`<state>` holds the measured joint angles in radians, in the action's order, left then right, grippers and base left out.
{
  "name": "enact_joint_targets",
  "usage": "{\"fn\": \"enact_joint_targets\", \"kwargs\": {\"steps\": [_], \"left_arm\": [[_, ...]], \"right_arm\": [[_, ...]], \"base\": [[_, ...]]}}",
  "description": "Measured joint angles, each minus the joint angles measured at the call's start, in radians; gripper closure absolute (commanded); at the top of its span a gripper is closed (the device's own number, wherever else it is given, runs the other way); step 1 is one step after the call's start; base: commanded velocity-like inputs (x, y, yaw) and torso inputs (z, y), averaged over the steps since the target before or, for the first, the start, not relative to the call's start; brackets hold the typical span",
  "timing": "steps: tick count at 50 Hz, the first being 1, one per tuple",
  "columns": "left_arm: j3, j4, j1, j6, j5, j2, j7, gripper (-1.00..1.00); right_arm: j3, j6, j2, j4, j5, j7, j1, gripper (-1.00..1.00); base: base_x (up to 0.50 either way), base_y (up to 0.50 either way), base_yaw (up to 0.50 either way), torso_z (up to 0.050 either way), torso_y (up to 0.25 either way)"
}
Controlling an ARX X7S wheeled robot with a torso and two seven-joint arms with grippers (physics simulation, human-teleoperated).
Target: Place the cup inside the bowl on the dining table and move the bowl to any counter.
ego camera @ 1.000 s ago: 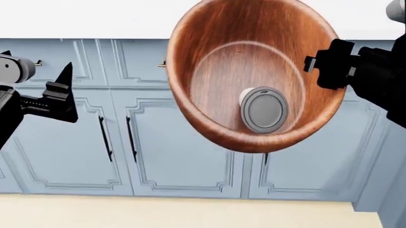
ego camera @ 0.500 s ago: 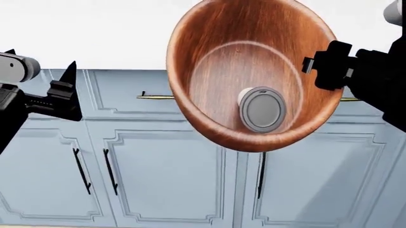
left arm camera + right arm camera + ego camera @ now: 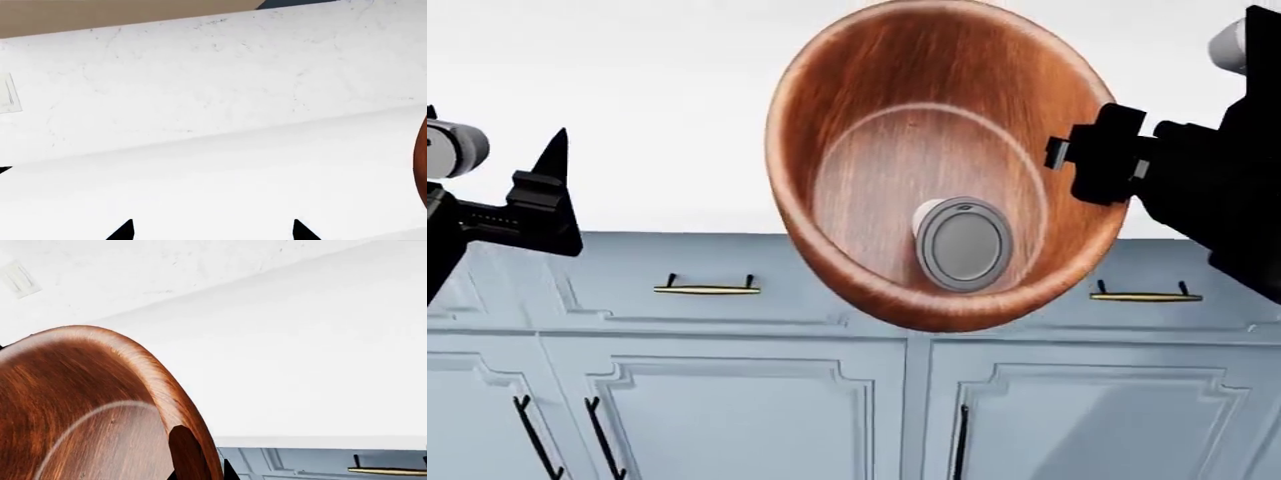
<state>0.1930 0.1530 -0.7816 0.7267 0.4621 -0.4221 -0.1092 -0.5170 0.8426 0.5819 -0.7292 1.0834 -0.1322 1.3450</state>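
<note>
The reddish-brown wooden bowl hangs in the air, tipped with its mouth toward the head camera. The cream cup with its grey lid lies inside it, low against the wall. My right gripper is shut on the bowl's right rim; in the right wrist view one finger is inside the bowl and the other outside. My left gripper is open at the left, apart from the bowl, holding nothing, with its fingertips over the white counter. The dining table is out of view.
The counter runs across behind the bowl, with a mottled white backsplash beyond it. Blue-grey cabinet fronts with brass drawer handles and dark door handles fill the lower head view.
The cabinets have slid down the head view and the floor has dropped out; more white counter shows behind the bowl. The bowl stays held by the right gripper, cup inside.
</note>
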Motion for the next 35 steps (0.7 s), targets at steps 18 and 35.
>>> {"fn": "enact_joint_targets", "kwargs": {"steps": [18, 35], "left_arm": [[-0.026, 0.022, 0.035, -0.004, 0.014, -0.02, -0.008, -1.0], [-0.033, 0.016, 0.064, -0.024, 0.02, -0.021, -0.008, -1.0]], "right_arm": [[-0.047, -0.04, -0.068, -0.137, -0.056, -0.068, 0.05, 1.0], [-0.087, -0.055, -0.113, -0.234, -0.101, -0.109, 0.088, 1.0]], "base": [[0.5, -0.12, 0.0, 0.0, 0.001], [0.38, -0.03, 0.0, 0.0, 0.002]]}}
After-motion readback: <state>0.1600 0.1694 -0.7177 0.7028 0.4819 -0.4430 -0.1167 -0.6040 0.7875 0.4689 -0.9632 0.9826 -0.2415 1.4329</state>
